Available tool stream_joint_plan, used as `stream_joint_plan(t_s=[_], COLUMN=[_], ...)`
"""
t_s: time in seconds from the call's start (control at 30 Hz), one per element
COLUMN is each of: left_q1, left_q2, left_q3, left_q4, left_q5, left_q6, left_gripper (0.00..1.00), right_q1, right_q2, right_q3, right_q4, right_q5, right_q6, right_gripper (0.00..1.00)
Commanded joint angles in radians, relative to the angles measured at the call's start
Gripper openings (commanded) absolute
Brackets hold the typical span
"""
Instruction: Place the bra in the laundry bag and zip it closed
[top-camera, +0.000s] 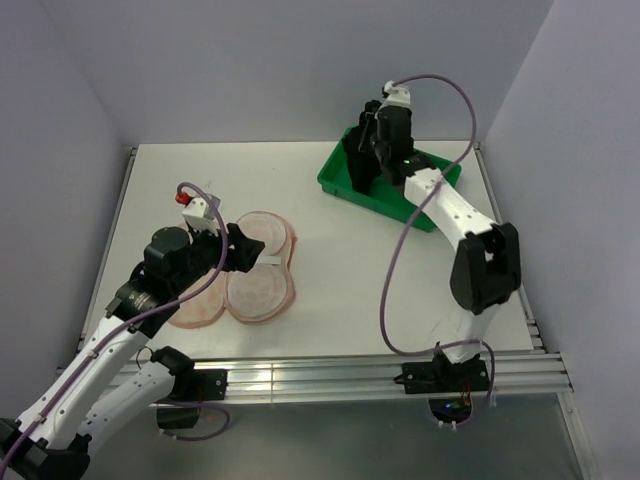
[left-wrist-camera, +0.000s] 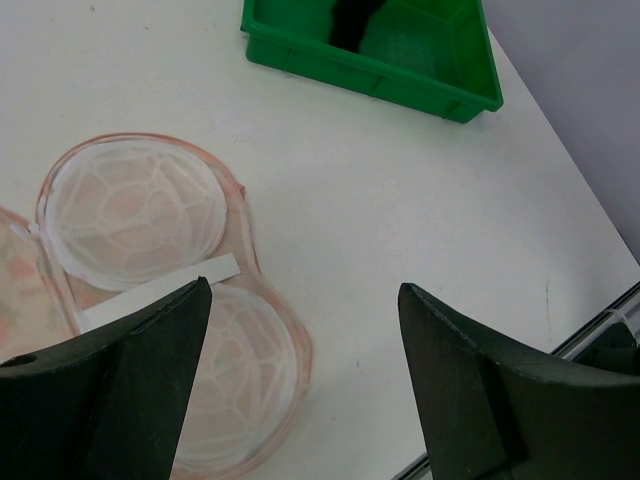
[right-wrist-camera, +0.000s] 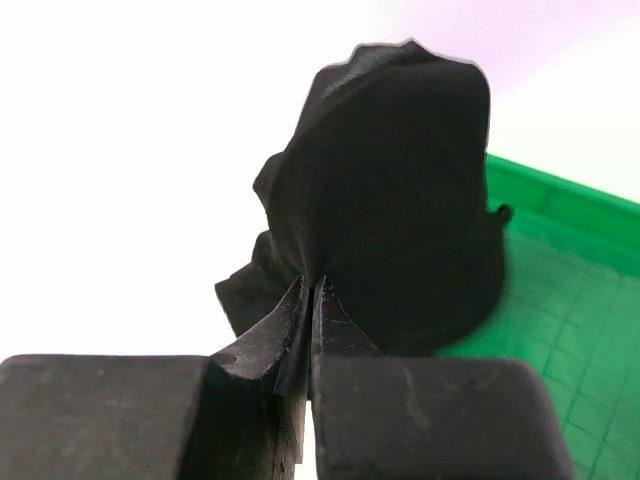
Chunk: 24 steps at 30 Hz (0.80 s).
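The laundry bag (top-camera: 262, 270) lies open on the white table, its two round halves showing their pale inner side; it also shows in the left wrist view (left-wrist-camera: 135, 215). My left gripper (top-camera: 245, 250) hovers over the bag's right edge, open and empty (left-wrist-camera: 305, 290). My right gripper (top-camera: 368, 150) is at the far side over the green tray (top-camera: 345, 188), shut on the black bra (right-wrist-camera: 400, 200). The bra hangs bunched from its fingertips (right-wrist-camera: 312, 285) above the tray. The bra also shows as a dark shape in the tray in the left wrist view (left-wrist-camera: 350, 20).
The green tray (left-wrist-camera: 370, 75) stands at the back right of the table, its gridded floor showing in the right wrist view (right-wrist-camera: 580, 290). Grey walls close in the left, back and right. A metal rail (top-camera: 350, 372) runs along the near edge.
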Motion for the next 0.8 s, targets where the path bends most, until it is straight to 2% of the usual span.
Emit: stream_joint_plan(t_s=[0.0, 0.17, 0.27, 0.3, 0.43, 0.63, 0.77], left_q1=[0.003, 0.003, 0.002, 0.000, -0.034, -0.112, -0.182], left_q2=[0.024, 0.067, 0.109, 0.133, 0.199, 0.260, 0.262], left_q3=[0.061, 0.090, 0.105, 0.114, 0.162, 0.183, 0.183], left_q4=[0.081, 0.161, 0.260, 0.286, 0.359, 0.443, 0.449], left_q5=[0.037, 0.086, 0.174, 0.210, 0.198, 0.175, 0.089], left_q6=[-0.047, -0.099, -0.137, -0.149, -0.136, -0.147, -0.117], left_gripper=[0.82, 0.84, 0.89, 0.92, 0.95, 0.95, 0.92], right_q1=[-0.006, 0.005, 0.046, 0.065, 0.180, 0.353, 0.424], right_q2=[-0.180, -0.357, -0.458, -0.502, -0.578, -0.671, -0.707], right_q3=[-0.094, -0.199, -0.280, -0.321, -0.404, -0.548, -0.602], right_q4=[0.131, 0.164, 0.203, 0.226, 0.261, 0.359, 0.372], right_q5=[-0.130, -0.257, -0.287, -0.279, -0.221, -0.097, -0.051], right_q6=[-0.017, 0.041, 0.097, 0.110, 0.201, 0.302, 0.324], right_gripper=[0.00, 0.00, 0.00, 0.00, 0.00, 0.00, 0.00])
